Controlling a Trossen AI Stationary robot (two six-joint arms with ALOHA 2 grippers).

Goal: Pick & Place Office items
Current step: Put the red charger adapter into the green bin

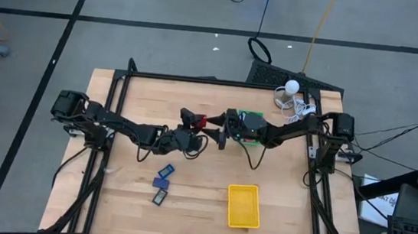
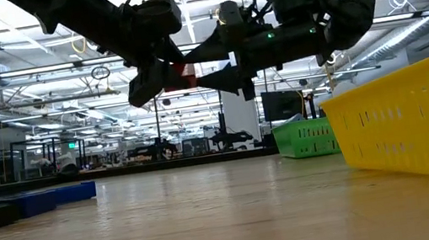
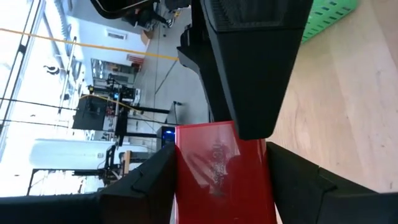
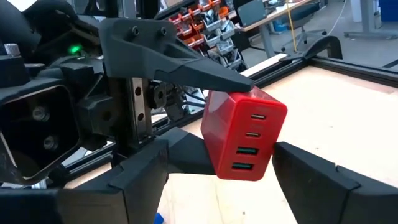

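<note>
Big wooden table [image 1: 201, 201] underneath, framed by dark rails. Yellow tray [image 1: 243, 206] sitting near-right, green tray [image 1: 252, 119] far-middle, mostly hidden under the right arm. Three dark navy rectangles [image 1: 162, 183] clustered near-left of centre, nothing crowding them. White round thing [image 1: 293, 87] off at the far-right edge with some cables.

Up in the air mid-table: left gripper [image 1: 193, 121] clamped on the red charger block [image 4: 244, 137], glossy, boxy, four ports on one face. Right gripper [image 4: 217, 171] facing it head-on, fingers spread apart either side of the block, not touching it.
</note>
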